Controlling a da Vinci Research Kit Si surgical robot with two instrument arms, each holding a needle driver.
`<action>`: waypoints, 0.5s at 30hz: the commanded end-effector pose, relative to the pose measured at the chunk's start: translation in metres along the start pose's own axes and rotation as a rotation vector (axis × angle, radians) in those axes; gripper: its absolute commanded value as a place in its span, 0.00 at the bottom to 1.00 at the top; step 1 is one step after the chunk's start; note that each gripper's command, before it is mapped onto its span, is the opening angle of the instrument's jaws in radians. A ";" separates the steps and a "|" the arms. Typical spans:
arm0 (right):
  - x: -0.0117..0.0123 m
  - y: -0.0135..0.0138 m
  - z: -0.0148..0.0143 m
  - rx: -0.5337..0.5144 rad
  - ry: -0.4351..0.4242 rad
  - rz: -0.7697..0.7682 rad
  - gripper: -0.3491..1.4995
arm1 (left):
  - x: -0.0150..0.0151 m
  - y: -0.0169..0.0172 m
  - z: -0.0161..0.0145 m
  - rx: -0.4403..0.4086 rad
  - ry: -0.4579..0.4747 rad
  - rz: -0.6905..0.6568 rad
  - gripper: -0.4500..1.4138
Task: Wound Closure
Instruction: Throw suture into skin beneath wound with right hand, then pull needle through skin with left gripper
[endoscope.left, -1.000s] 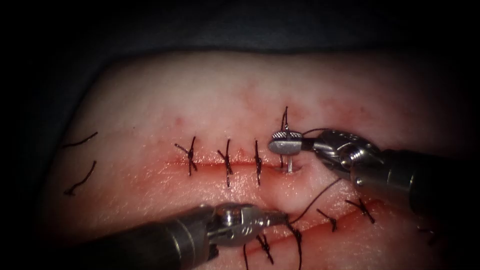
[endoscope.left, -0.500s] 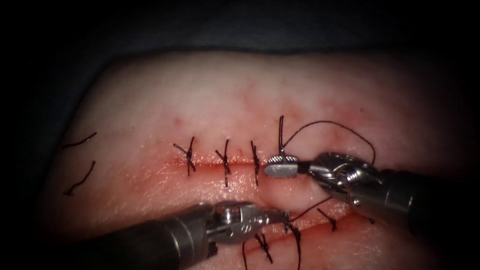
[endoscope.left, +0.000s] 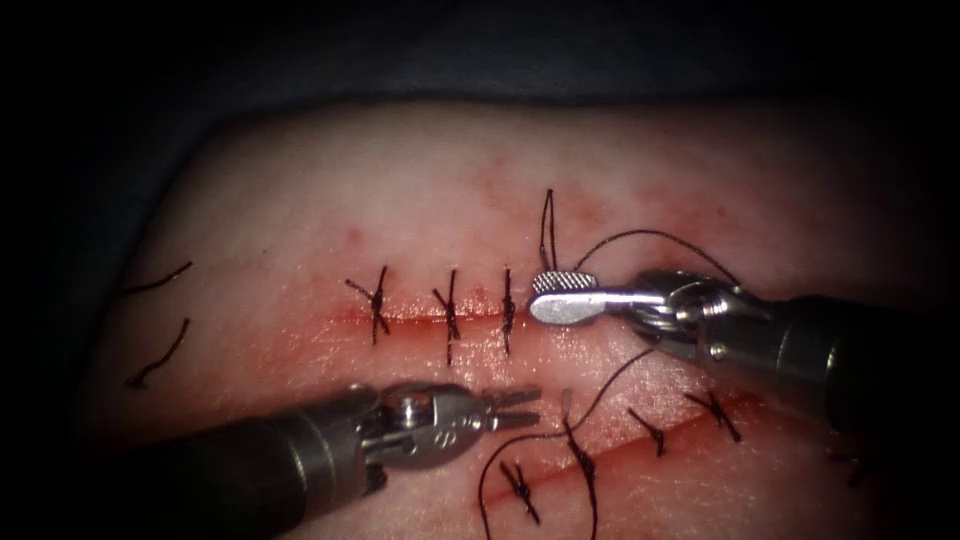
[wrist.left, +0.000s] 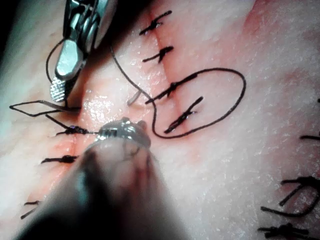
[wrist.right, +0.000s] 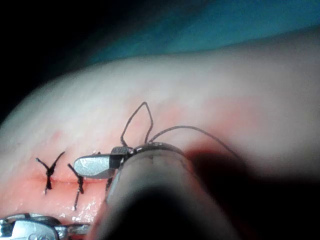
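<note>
Three knotted stitches (endoscope.left: 450, 312) cross the upper cut (endoscope.left: 415, 322) in the middle of the frame. At its right end, the right tool (endoscope.left: 540, 295) comes in from the right with its jaws closed on the thread (endoscope.left: 660, 236), which stands in a narrow loop just above the tips and arcs back over the tool. At lower centre, the left tool (endoscope.left: 530, 408) has its jaws slightly parted, gripping nothing. Just right of its tips, a short pale end of the needle (endoscope.left: 567, 402) pokes out of the tissue (endoscope.left: 400, 180), the rest buried.
</note>
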 end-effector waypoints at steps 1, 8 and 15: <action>0.0020 0.0006 0.0007 0.003 -0.003 0.000 0.97 | 0.0002 -0.0006 0.0006 -0.011 0.021 0.019 0.24; 0.0060 0.0036 -0.0009 0.014 0.002 0.046 0.95 | -0.0002 -0.0016 0.0008 -0.062 0.128 0.089 0.27; 0.0061 0.0060 -0.0012 0.021 0.007 0.060 0.83 | 0.0004 -0.0025 0.0020 -0.067 0.204 0.119 0.23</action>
